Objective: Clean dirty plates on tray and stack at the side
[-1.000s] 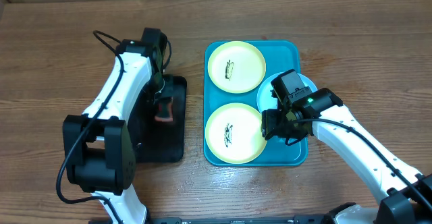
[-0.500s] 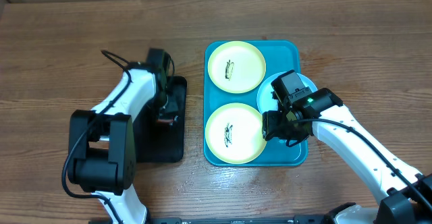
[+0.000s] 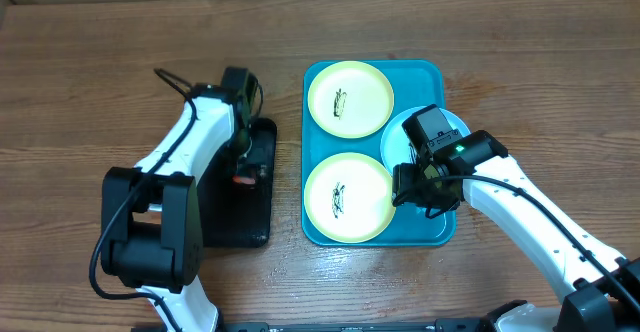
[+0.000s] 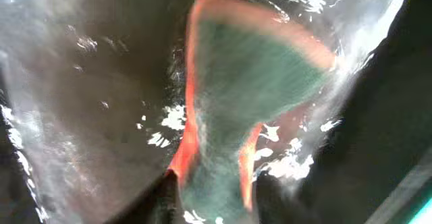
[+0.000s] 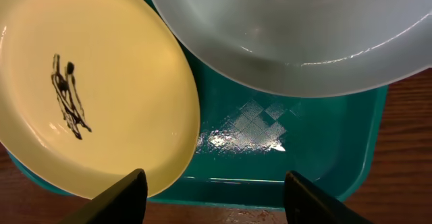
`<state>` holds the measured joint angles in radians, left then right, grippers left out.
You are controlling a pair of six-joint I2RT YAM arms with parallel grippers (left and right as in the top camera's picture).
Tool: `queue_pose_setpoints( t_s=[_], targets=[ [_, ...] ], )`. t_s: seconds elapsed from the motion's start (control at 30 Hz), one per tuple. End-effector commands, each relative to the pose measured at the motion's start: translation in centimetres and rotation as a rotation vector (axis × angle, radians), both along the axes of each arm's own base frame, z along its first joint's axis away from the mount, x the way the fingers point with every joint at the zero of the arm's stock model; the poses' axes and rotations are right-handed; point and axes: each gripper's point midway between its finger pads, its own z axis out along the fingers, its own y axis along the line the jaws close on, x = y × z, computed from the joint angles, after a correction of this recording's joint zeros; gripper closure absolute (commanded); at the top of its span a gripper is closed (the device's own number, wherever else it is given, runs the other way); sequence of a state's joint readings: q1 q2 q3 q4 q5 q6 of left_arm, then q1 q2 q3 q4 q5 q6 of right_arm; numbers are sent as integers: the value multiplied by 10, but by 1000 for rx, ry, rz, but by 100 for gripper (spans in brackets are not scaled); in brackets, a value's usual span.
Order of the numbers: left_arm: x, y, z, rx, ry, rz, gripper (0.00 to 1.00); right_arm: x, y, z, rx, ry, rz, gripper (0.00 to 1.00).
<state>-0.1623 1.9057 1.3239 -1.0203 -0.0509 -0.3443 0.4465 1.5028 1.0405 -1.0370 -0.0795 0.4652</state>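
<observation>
Two pale yellow-green plates (image 3: 349,97) (image 3: 345,197) lie on the turquoise tray (image 3: 420,72), each with a dark scribble. A pale blue-white plate (image 3: 393,137) sits at the tray's right, mostly under my right arm. In the right wrist view the near yellow-green plate (image 5: 101,82) and the blue-white plate (image 5: 290,35) overlap above the tray floor (image 5: 317,136). My right gripper (image 5: 214,183) hangs open over the tray's near rim, nothing between its fingers. My left gripper (image 4: 214,187) is partly open at an orange-and-green sponge (image 4: 256,69) over the black tray (image 3: 235,222).
The black tray's wet, glossy floor (image 4: 81,102) shows around the sponge in the left wrist view. Bare wooden table (image 3: 100,72) surrounds both trays. The left arm's cable (image 3: 170,80) loops above the table on the far left.
My left wrist has turned over the black tray, and the sponge shows smaller and slightly nearer from overhead. The right arm has barely moved.
</observation>
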Motion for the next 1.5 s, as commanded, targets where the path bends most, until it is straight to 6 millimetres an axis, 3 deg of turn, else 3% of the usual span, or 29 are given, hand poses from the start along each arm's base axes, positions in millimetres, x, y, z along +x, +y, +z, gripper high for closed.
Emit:
queue_pose_setpoints(
  t_s=[0.0,0.2,0.33,0.37,0.43,0.47,0.6,0.8,0.93,1.07,1.23,1.37,1.47],
  targets=[
    [15,-2,12,1,-48,6,53,4,-2,4,-6,-18,-19,34],
    [13,-1,2,5,-46,4,55,4,-2,4,-6,-18,-19,34],
    [11,1,-17,19,-70,-8,56,3,-5,3,-18,-16,-22,33],
    [11,2,-21,24,-78,-8,60,3,-7,3,-33,-19,-24,30],
    [11,2,-24,24,-85,-7,88,5,-13,3,-62,-30,-32,29],
    [11,4,-24,24,-85,-3,96,6,-15,3,-61,-29,-38,29],
    [12,4,-13,18,-68,2,96,3,-14,3,-16,3,-29,29],
    [26,3,37,17,-87,5,96,-13,16,7,146,61,111,36],
    [36,1,81,9,-136,4,96,-18,24,-8,135,38,148,39],
    [41,-1,127,-8,-211,-1,96,-2,12,-32,35,-65,102,41],
    [33,-15,170,-94,-292,-60,96,-4,10,-55,41,-78,101,41],
    [25,-28,184,-116,-326,-94,96,-5,20,-71,90,-65,113,55],
    [20,-41,186,-136,-324,-128,96,1,14,-82,47,-72,106,74]
  ],
)
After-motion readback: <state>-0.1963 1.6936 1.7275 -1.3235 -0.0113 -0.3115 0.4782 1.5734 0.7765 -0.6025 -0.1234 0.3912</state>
